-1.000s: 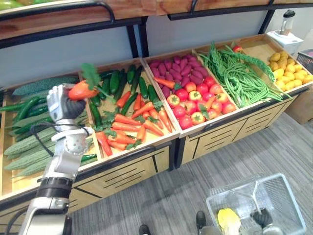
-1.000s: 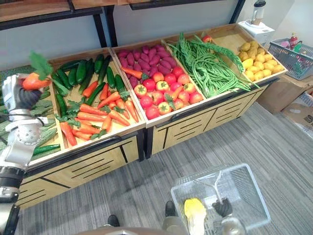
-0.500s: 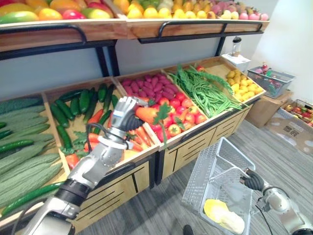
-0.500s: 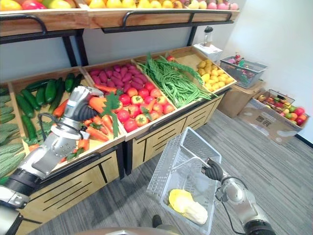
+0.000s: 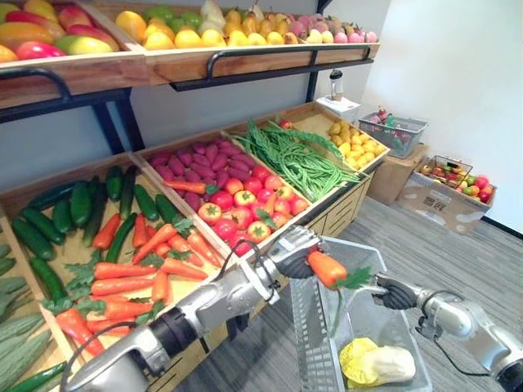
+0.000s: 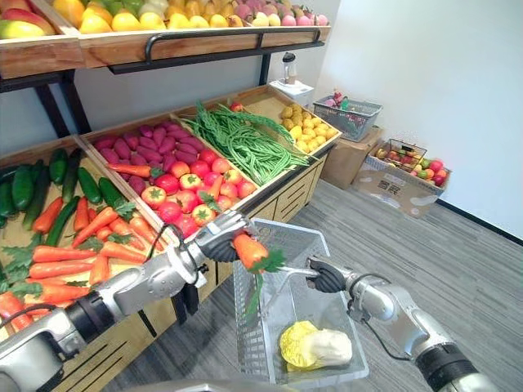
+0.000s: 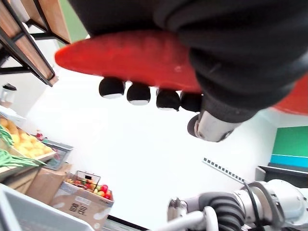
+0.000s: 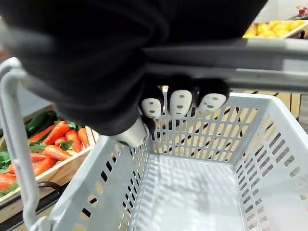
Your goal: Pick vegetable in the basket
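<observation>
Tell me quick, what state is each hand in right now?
Left hand: shut on the orange carrot with green leaves, above the grey plastic basket.
Right hand: shut on the basket's grey handle.

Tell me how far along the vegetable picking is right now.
Done: a pale yellow cabbage already lies on the floor of the grey basket. In hand: the left hand grips a carrot, leaves dangling, just above the basket's rim, while the right hand is curled round the basket's handle. Left: lower the carrot inside and release it.
</observation>
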